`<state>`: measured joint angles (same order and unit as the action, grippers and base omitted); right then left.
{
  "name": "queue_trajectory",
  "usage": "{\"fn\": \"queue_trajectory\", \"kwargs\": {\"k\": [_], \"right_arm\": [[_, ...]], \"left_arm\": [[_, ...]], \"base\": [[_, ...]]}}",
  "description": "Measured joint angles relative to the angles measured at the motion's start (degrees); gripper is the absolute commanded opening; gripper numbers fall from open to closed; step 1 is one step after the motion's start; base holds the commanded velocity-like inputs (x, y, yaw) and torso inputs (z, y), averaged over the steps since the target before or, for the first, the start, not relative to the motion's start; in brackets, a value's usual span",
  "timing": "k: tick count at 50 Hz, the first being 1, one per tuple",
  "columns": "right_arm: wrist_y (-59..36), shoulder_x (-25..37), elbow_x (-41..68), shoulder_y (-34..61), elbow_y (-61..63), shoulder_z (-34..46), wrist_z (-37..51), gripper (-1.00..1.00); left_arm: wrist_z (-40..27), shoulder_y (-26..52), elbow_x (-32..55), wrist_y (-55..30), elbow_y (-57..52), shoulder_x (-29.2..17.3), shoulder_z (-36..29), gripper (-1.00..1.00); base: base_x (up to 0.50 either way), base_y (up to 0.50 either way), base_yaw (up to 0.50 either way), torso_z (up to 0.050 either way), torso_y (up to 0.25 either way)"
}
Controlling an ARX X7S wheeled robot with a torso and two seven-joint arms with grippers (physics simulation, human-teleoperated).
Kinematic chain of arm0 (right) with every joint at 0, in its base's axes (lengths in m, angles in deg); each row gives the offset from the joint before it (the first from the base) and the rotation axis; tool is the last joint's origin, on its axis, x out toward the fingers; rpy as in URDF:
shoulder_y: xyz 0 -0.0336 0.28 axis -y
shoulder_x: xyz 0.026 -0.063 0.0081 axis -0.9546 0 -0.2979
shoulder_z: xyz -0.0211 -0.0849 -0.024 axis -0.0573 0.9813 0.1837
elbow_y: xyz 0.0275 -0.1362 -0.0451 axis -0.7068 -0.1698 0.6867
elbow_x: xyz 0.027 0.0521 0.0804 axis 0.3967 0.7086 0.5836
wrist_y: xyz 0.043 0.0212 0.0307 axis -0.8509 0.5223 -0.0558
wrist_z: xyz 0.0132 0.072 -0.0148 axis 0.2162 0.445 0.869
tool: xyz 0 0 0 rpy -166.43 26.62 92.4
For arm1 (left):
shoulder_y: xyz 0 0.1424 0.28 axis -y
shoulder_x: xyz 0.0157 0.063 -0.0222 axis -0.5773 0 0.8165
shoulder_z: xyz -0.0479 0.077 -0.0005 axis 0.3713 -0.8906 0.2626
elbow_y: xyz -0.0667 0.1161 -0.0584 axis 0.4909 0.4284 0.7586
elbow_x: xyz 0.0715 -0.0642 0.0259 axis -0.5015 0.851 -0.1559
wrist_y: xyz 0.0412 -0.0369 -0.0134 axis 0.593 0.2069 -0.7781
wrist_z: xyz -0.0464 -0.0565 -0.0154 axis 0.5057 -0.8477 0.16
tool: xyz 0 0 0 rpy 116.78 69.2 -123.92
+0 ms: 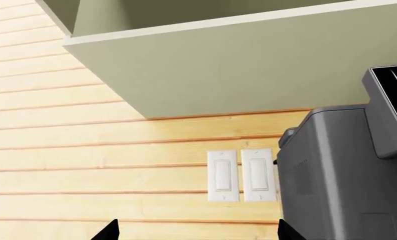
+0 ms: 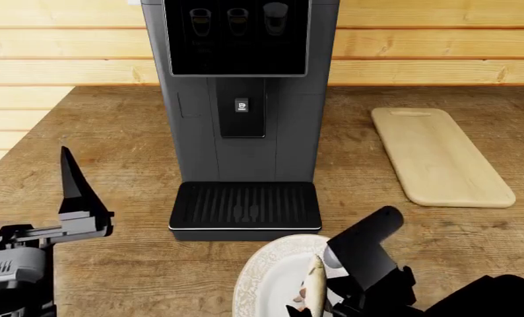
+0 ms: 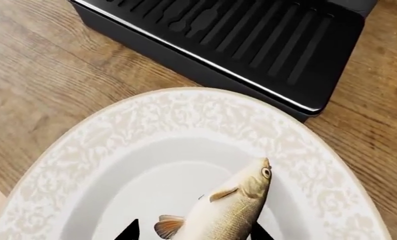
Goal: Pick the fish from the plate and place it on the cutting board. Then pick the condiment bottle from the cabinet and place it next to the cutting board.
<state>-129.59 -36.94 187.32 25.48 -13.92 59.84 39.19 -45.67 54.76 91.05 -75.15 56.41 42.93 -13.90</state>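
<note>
Right gripper [image 3: 192, 231] straddles the fish [image 3: 228, 210] on the plate [image 3: 118, 150] at the counter's near edge, jaws spread ready to clamp.

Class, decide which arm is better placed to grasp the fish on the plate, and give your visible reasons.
Right. The right gripper has its fingers either side of the fish on the plate. The left gripper faces the wall.

Head high — right wrist near plate [image 3: 85, 165]
</note>
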Motion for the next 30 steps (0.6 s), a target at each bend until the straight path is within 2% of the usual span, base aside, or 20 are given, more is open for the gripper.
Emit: {"fn": "queue_trajectory", "kwargs": {"k": [30], "right_arm": [[2.2,1.5,1.0,3.9,2.3,0.5,3.2,-1.0]], "left_arm": [[-0.3,-0.4,0.5,0.3,-0.1,-0.5,-0.2,1.0]], "base": [[0.0,0.0,0.0,0.0,0.0]]}}
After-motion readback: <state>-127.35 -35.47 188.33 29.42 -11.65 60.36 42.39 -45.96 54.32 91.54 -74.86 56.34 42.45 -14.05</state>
